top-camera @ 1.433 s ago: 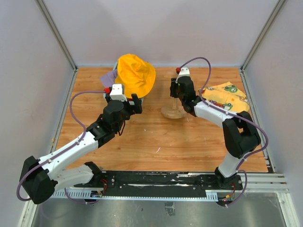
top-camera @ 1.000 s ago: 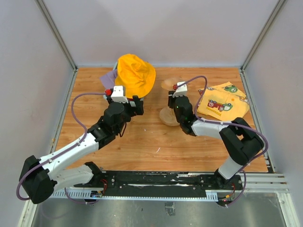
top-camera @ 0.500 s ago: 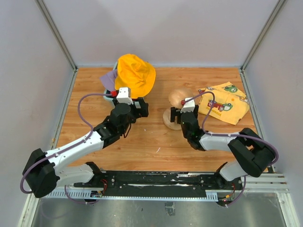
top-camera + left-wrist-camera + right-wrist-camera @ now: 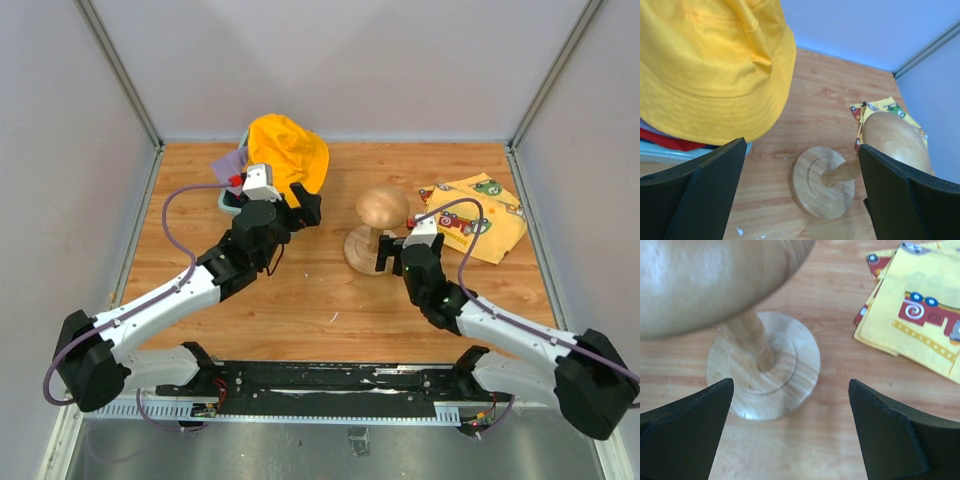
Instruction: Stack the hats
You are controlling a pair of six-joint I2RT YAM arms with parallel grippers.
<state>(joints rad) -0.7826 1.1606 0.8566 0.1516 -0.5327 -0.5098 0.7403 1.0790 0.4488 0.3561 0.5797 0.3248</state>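
The hats lie piled at the back left, over a teal tub (image 4: 229,205). A yellow hat (image 4: 288,155) is on top and fills the upper left of the left wrist view (image 4: 705,60). A lavender hat (image 4: 231,162) pokes out to its left, and a strip of red hat (image 4: 662,139) shows under its brim. My left gripper (image 4: 300,212) hangs open just in front of the yellow hat's brim, holding nothing (image 4: 802,150). My right gripper (image 4: 395,252) is open and empty (image 4: 791,385), close to the near right side of the wooden stand.
A wooden stand (image 4: 381,208) with a round base (image 4: 785,365) is upright mid-table, between the two grippers; its base also shows in the left wrist view (image 4: 815,185). A yellow cloth printed with red cars (image 4: 475,215) lies flat at the back right (image 4: 925,310).
My right gripper has opened, let go of the wooden stand and pulled back toward the near edge. The stand now shows upright. My left gripper has shifted right along the yellow hat's brim.
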